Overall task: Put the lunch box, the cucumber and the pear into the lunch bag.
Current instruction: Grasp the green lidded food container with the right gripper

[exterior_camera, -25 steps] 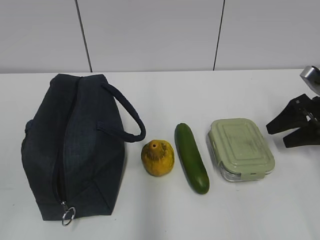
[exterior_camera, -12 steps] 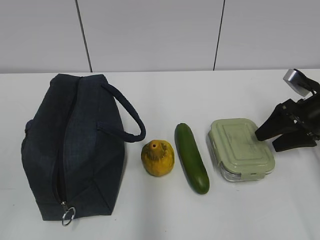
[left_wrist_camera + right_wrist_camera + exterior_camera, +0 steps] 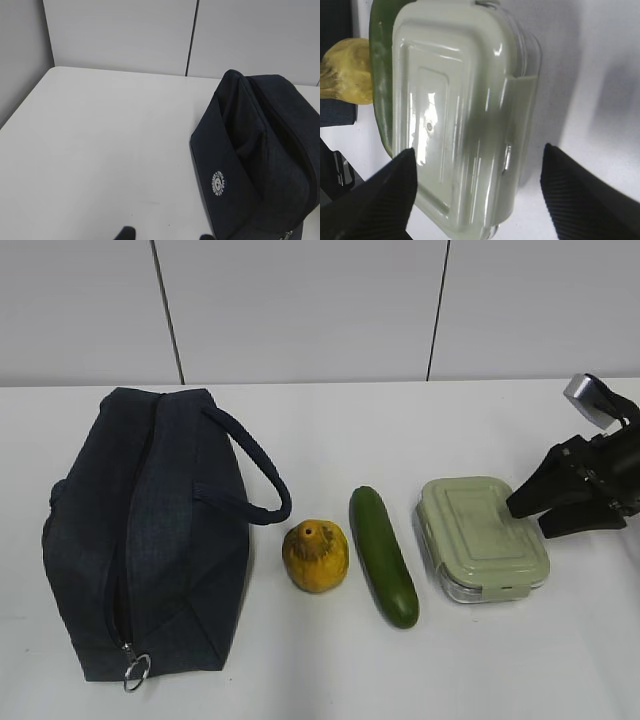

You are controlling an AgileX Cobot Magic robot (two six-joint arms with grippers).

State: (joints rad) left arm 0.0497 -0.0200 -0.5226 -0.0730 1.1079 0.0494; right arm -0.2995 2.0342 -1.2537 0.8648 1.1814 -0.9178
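The navy lunch bag (image 3: 150,530) lies at the left, its zipper open and the ring pull (image 3: 137,672) at the near end; it also shows in the left wrist view (image 3: 260,160). The yellow-orange pear (image 3: 316,555), the dark-green cucumber (image 3: 383,555) and the lunch box (image 3: 483,536) with its sage-green lid lie in a row to its right. My right gripper (image 3: 526,518) is open, hovering at the lunch box's right end; in the right wrist view the box (image 3: 465,115) lies between its spread fingers. My left gripper (image 3: 165,235) is open over bare table left of the bag.
The white table (image 3: 400,430) runs back to a grey panelled wall. The bag's looped strap handle (image 3: 255,475) sticks out toward the pear. In the right wrist view the cucumber (image 3: 381,95) and pear (image 3: 345,72) lie just beyond the box.
My right gripper has moved left from the table's right edge to the lunch box's right end, staying open. Nothing else has moved.
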